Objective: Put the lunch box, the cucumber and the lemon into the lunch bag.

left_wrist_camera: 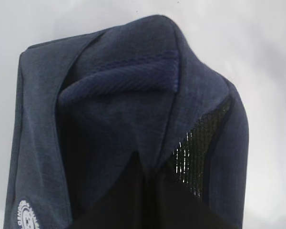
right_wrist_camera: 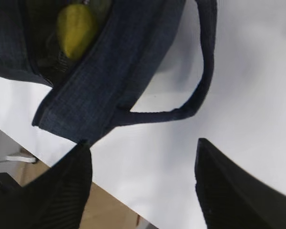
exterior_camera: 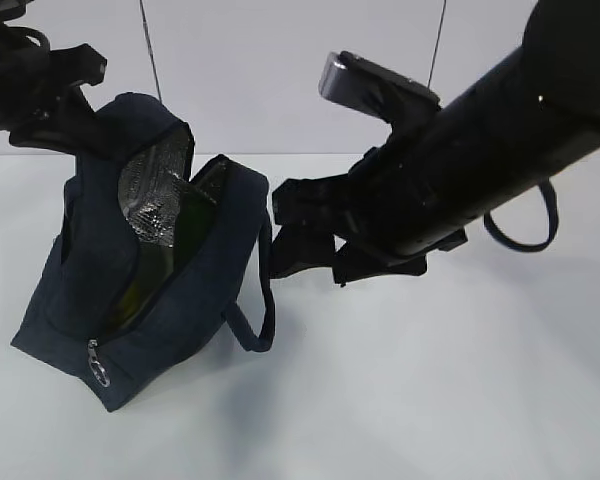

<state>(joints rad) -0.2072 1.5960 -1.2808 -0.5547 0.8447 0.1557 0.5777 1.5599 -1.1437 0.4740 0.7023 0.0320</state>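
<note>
Start from the lunch bag (exterior_camera: 140, 290): it sits at the left of the table (exterior_camera: 430, 400), mouth open and tipped up toward 1 o'clock, silver lining (exterior_camera: 155, 195) showing at the top of the opening. Its long axis runs from the zipper pull (exterior_camera: 98, 365) at 7 o'clock up to the raised flap at 1 o'clock.

Inside, your right wrist view shows the lemon (right_wrist_camera: 76, 28) lying in the mouth, with something darker green just above it, probably the cucumber, though too little shows to be sure. A greenish shape (exterior_camera: 155, 270) also shows deep in the opening in the exterior view. You cannot pick out the lunch box in any view.

The right gripper (exterior_camera: 305, 245) hangs just beside the bag, at about 3 o'clock from the opening, fingers spread wide with nothing between them. In its wrist view the bag's near wall and strap handle (right_wrist_camera: 200, 81) lie at 11 to 12 o'clock from the fingertips (right_wrist_camera: 52, 191).

The left gripper (exterior_camera: 40, 105) is at the bag's upper rim, at 11 o'clock from the opening; its wrist view is filled with navy fabric, so it looks to be holding the flap up, with its fingers shut.

Judging by this, loading looks nearly or fully finished; the right arm is the free one for any next move.
</note>
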